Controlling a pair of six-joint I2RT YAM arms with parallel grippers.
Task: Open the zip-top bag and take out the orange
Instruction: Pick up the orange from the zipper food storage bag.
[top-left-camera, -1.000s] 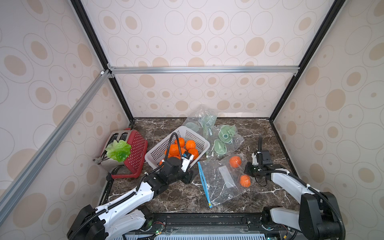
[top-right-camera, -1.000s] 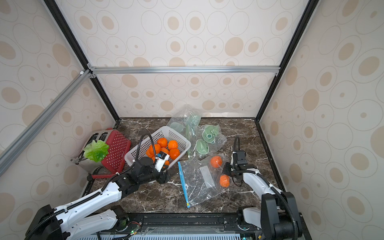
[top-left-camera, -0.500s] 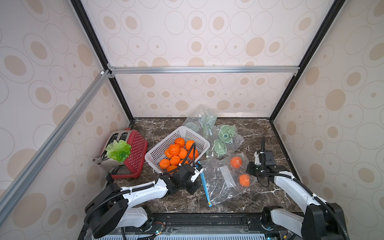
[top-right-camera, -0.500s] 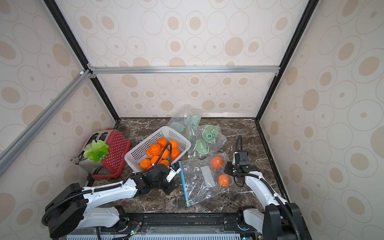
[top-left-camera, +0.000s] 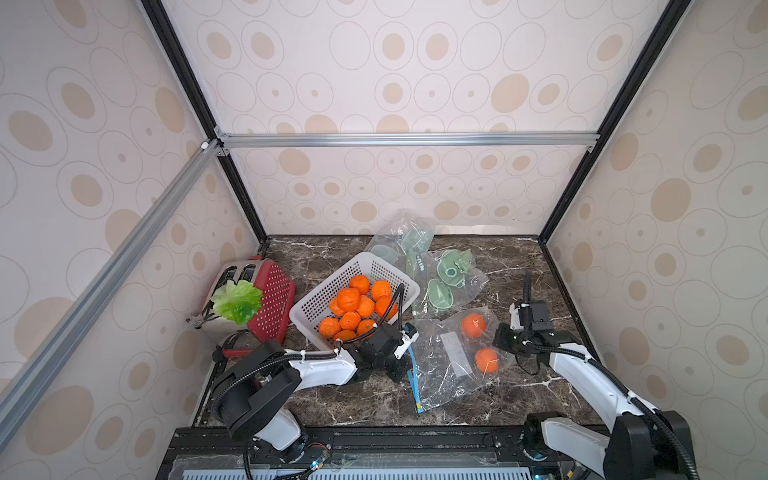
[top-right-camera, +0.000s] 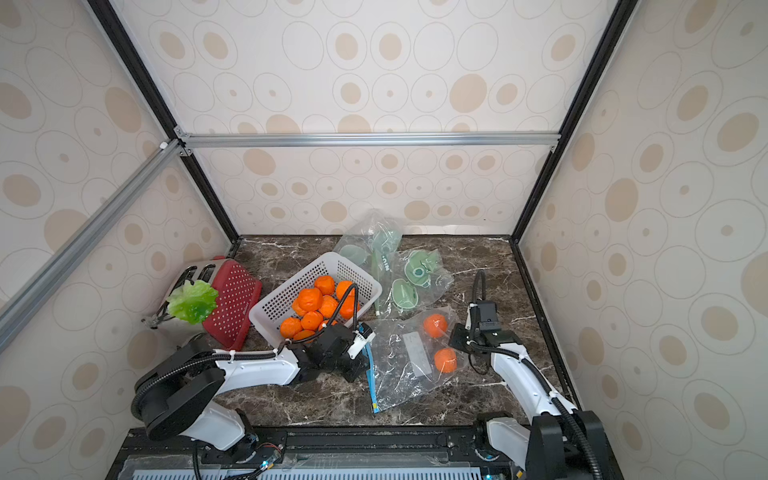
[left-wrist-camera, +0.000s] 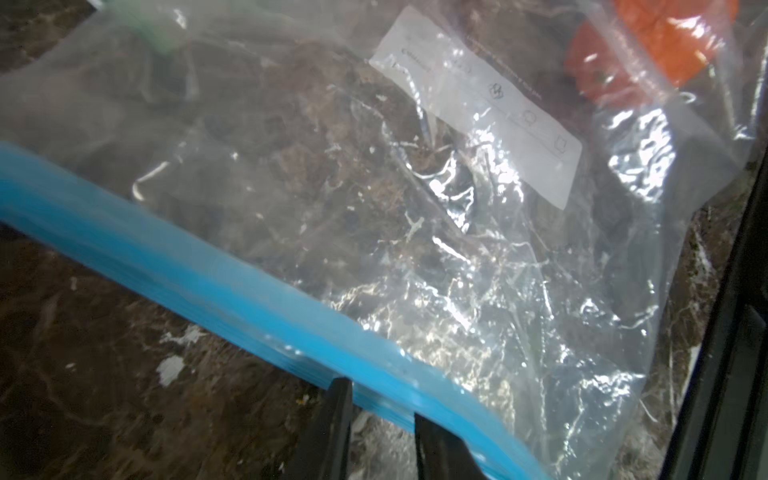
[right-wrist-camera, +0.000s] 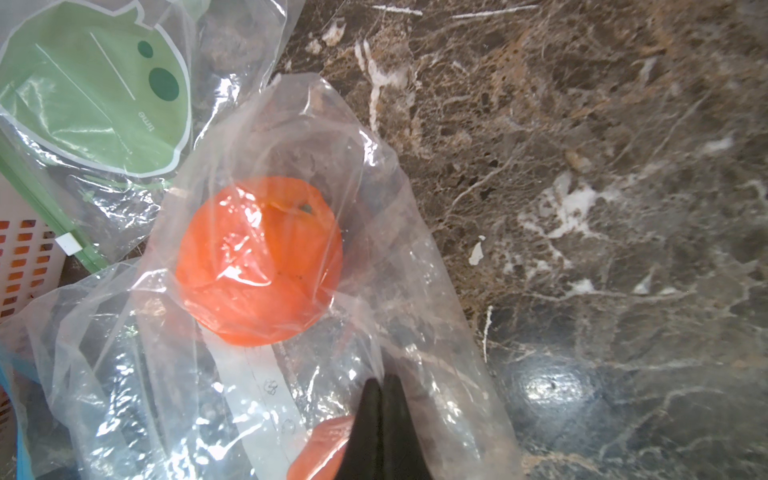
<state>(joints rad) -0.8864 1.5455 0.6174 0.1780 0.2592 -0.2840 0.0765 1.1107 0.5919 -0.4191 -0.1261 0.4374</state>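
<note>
The left claw (left-wrist-camera: 380, 399) is sitting narrowly parted at the blue zip strip (left-wrist-camera: 216, 286) of the clear bag (top-left-camera: 446, 365), while the right claw (right-wrist-camera: 380, 388) – pinched shut on the bag's far edge – is holding it with two oranges (right-wrist-camera: 257, 259) lying inside, just beside its tips.

1. Cream walls (top-left-camera: 415, 62) printed with tan ovals are seen on three sides.
2. Black corner posts (top-left-camera: 195, 99) and aluminium rails (top-right-camera: 370, 139) are fitted.
3. A dark marble tabletop (top-left-camera: 511, 257) is evenly lit.
</note>
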